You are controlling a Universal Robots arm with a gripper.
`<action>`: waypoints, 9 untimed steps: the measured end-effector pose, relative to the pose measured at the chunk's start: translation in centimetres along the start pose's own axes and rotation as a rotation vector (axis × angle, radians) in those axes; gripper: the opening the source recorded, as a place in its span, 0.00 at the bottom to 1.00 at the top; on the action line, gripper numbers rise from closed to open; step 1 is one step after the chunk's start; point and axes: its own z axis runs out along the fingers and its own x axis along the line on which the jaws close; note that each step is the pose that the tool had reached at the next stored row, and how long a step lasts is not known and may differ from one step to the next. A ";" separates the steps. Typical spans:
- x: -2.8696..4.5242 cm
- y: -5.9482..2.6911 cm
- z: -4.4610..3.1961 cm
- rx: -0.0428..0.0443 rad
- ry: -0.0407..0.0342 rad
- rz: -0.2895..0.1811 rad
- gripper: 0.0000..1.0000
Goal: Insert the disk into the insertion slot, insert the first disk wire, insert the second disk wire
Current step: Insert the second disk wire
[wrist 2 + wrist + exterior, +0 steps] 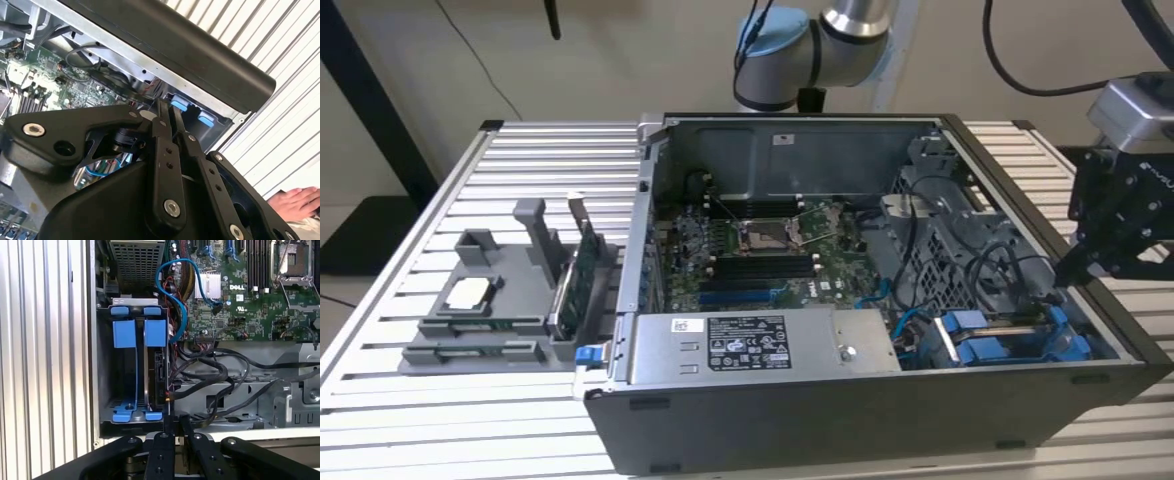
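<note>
The disk [159, 375] stands in the insertion slot of the drive cage [102, 365], framed by a bright blue carrier [155, 332]. A second blue carrier [124, 334] sits in the bay beside it. In the first wrist view my gripper [177, 422] is just outside the cage's open end, its thin fingers [169, 415] close together and in line with the disk's edge. Black wires [210, 375] loop right next to that edge. In the exterior view my gripper [1067, 275] hangs over the case's right wall above the blue carriers [983, 345]. The jaws look shut, with nothing seen between them.
The open computer case [854, 420] lies on a slatted metal table [400, 400]. A grey fixture [494, 300] holding green cards stands at the exterior view's left. A blue cable [182, 295] arcs over the motherboard [240, 305]. A person's hand [295, 200] rests on the table.
</note>
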 end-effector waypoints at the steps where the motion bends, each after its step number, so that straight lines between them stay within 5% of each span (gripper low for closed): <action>1: 0.00 0.00 0.00 0.0000 -0.0013 0.000 0.17; 9: -0.03 0.02 -0.33 -0.0004 -0.0017 0.001 0.16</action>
